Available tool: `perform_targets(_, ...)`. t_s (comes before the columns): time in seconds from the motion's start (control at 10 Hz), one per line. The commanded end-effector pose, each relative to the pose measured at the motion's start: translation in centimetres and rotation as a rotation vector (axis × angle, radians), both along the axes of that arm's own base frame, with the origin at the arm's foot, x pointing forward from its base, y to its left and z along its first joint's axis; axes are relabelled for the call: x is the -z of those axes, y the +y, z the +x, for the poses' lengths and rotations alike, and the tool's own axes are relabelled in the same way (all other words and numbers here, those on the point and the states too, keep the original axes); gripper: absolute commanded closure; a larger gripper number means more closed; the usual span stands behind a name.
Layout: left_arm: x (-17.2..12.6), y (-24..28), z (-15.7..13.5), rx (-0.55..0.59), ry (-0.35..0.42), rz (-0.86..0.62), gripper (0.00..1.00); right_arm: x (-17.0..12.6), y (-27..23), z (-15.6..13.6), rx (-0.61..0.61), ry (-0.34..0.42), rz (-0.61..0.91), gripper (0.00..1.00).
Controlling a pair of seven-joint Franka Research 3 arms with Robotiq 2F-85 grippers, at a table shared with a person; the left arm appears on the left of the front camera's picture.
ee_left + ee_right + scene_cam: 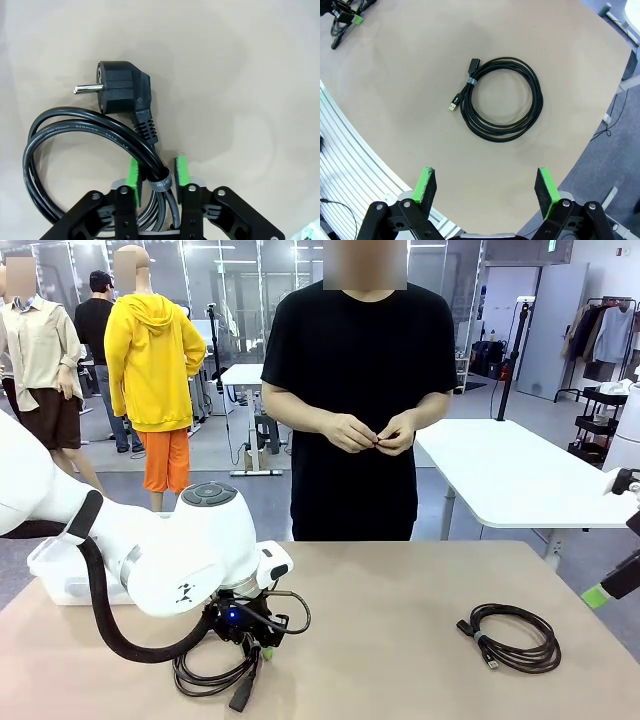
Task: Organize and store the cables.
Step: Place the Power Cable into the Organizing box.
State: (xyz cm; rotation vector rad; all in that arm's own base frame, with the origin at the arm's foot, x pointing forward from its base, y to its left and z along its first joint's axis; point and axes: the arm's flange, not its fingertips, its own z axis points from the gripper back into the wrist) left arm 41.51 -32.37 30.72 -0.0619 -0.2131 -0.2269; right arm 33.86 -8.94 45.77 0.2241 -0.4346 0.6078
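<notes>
Nearest the robot's edge of the table [400, 590], the left gripper [156, 176] is down over a coiled black power cable [75, 127]. Its 2 green pads [133, 175] stand either side of the bundle right at the grey strap [161, 181], and the angled plug [117, 90] lies flat just beyond. Over to the robot's right a second cable [500, 134] lies in a loose ring, banded near its 2 connectors. The right gripper [486, 186] hangs above it, fingers spread wide, holding nothing. A white bin [55, 575] sits behind the left arm. Across the table a person stands with both hands [350, 432] together at the waist — what they pinch is too small to tell.
</notes>
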Motion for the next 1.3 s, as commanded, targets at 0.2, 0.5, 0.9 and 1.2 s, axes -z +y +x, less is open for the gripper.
perform_targets(0.2, -0.8, -0.2, -0.7, -0.028, 0.001, 0.031, 1.0, 0.0, 0.1, 0.0, 0.014, 0.008, 0.005, 0.0)
perform_targets(0.5, -8.7, 1.4, -4.5, 0.064, -0.129, 0.125, 1.0, 0.0, 0.1, 0.0, 0.014, 0.008, 0.005, 0.0)
perform_targets(0.9, -17.0, 6.1, -8.5, 0.191, -0.301, 0.172, 0.87, 0.0, 0.1, 0.0, 0.014, 0.008, 0.005, 0.0)
perform_targets(1.2, -18.3, 9.7, -8.8, 0.199, -0.332, 0.152, 0.87, 0.0, 0.1, 0.0, 0.014, 0.008, 0.005, 0.0)
